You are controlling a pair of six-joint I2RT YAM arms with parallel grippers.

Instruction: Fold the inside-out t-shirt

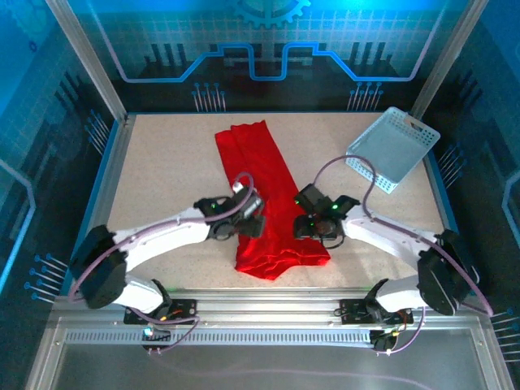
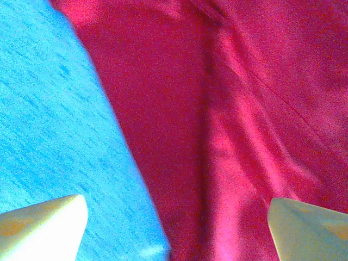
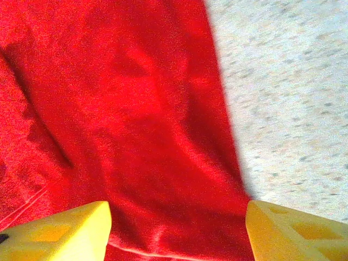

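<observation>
Desk (image 1: 162,162) - speckled beige top, blue-lit enclosure around it.

Inside-out t-shirt (image 1: 264,187) - lies flat as a long narrow red strip down the middle of the desk, from the far centre towards the near edge. The near end is wider than the far end. A seam line and a soft lengthwise ridge show in the left wrist view.

Basket (image 1: 394,146) - light blue mesh, far right corner, turned at an angle to the desk edges, well apart from the shirt.

Left gripper (image 1: 253,219) - over the shirt's left edge, in the near half. It is spread wide with nothing in it: one fingertip (image 2: 49,223) over bare desk, the other (image 2: 310,225) over red cloth.

Right gripper (image 1: 313,227) - over the shirt's right edge, roughly level with the left one. Its fingers also stand well apart, holding nothing: one fingertip (image 3: 65,231) over the cloth, the other (image 3: 296,228) over bare desk just past the shirt's edge.
</observation>
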